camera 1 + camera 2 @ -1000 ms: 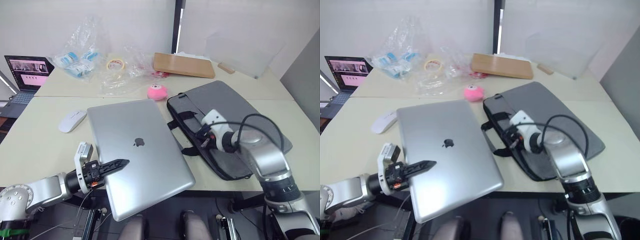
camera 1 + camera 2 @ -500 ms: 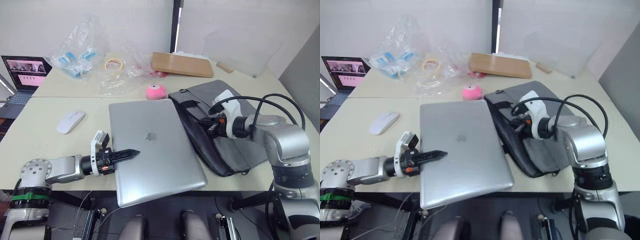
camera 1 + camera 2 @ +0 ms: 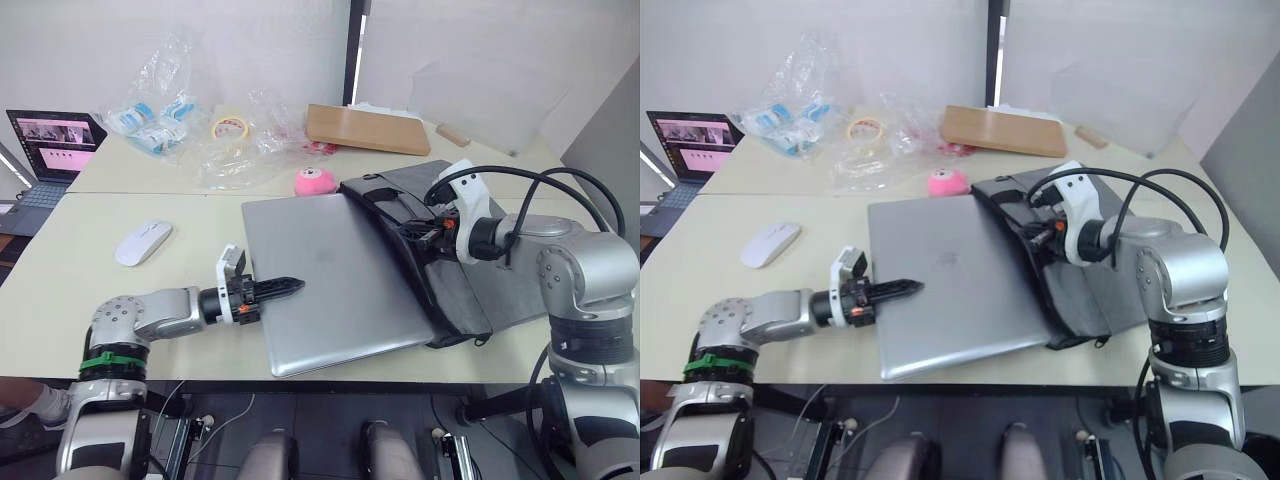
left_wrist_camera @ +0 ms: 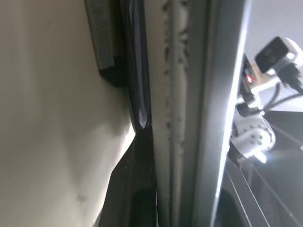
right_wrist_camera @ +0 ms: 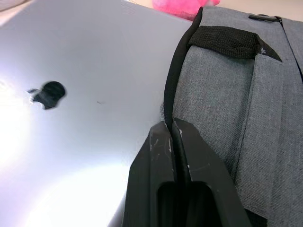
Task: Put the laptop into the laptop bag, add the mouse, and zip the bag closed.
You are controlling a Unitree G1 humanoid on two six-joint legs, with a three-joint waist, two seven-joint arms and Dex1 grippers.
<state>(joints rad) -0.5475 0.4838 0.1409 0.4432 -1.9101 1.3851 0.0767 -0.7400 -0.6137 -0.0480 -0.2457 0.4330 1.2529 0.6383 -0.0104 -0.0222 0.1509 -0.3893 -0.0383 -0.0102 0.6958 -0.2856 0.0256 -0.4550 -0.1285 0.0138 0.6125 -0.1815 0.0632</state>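
My left hand is clamped on the laptop's left edge, one black finger lying over the silver lid and the other under it. The left wrist view looks along that edge, with the finger pressed up against the underside. The laptop lies lid up near the front of the table, its front corner just short of the table edge and its right side pushed into the open mouth of the bag.

My right hand is closed on the bag's black edging at the opening; the right wrist view shows both fingers pinched together on that edging, with grey fabric and a black strap on one side and the laptop lid on the other. The bag lies flat to the right of the laptop, its upper flap over the laptop's right edge.

The mouse sits on the table to the left of the laptop, well apart from it. A pink ball rests just behind the laptop's back edge, touching the corner of the bag.
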